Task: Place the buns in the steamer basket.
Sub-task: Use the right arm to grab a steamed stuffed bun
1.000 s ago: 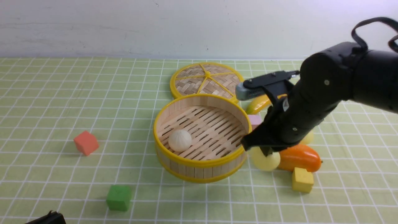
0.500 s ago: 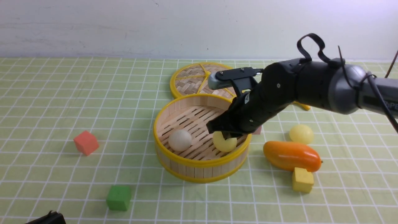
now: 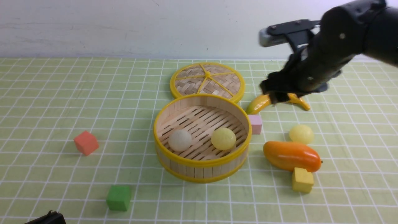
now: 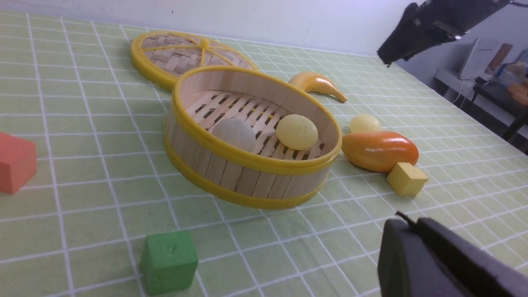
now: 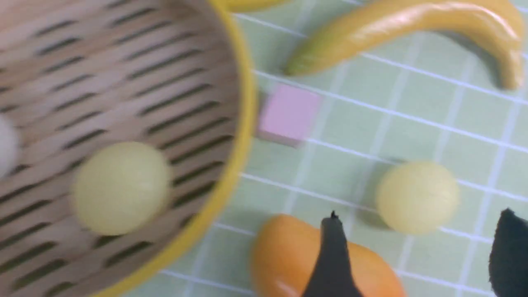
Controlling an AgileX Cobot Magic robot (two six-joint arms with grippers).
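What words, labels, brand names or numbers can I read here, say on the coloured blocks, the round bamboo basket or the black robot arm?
None can be read in any view.
The round bamboo steamer basket with yellow rims, red foam cube, green foam cube and black right arm: plain, with no markings showing.
The desk clutter far behind in the left wrist view: too blurred to tell.
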